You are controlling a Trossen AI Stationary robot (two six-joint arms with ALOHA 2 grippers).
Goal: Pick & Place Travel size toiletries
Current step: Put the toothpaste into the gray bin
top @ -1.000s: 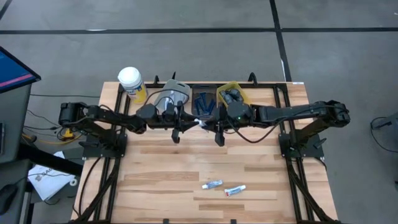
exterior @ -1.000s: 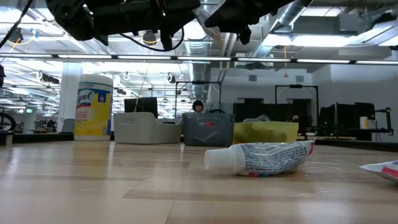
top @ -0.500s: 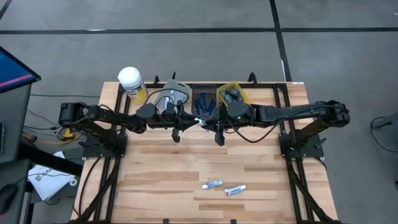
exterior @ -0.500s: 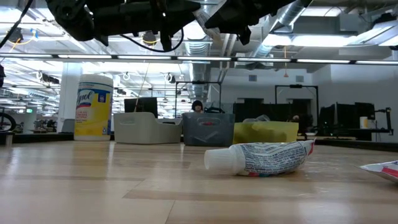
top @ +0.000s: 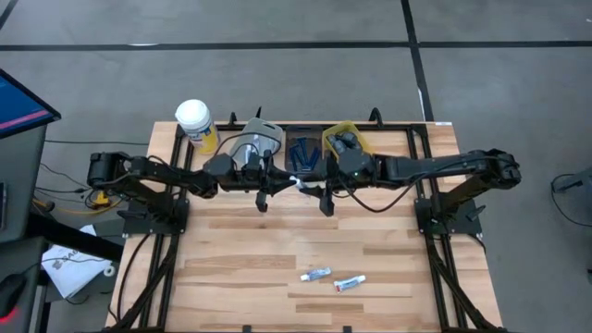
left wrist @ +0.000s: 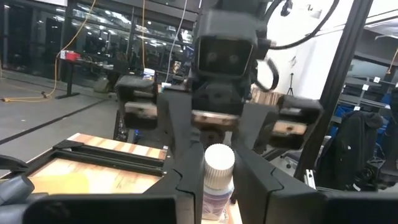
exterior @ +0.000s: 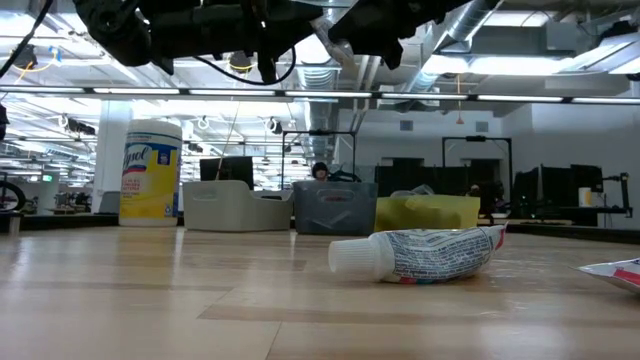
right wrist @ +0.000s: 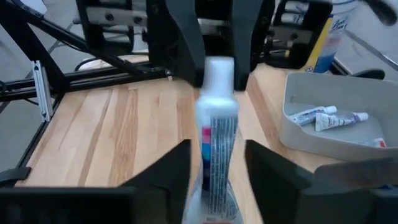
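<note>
A small white tube [top: 301, 182] with blue and red marks is in the air between my two grippers, in front of the bins at the table's far edge. My left gripper [top: 279, 183] comes at it from the left and is shut on it [left wrist: 217, 186]. My right gripper [top: 321, 190] faces it from the right, open, its fingers standing on either side of the tube [right wrist: 216, 143] with gaps. Two more white tubes [top: 315, 274] [top: 350, 283] lie flat near the table's near edge. Razors and dark bottles lie in the bins. My left gripper pinches the tube's white cap [left wrist: 219, 163], one finger [left wrist: 189, 180] on each side. It comes level from the table's left. The tube is lifted clear of the table, with its flat end past the fingertips toward the other gripper.
A grey bin [top: 256, 139] holding tubes [right wrist: 323, 115], a dark bin [top: 302, 151] and a yellow bin [top: 344, 141] stand in a row at the far edge. The yellow white-lidded jar [top: 196, 125] stands left of them. Bare wood [top: 277, 240] lies between arms and loose tubes.
</note>
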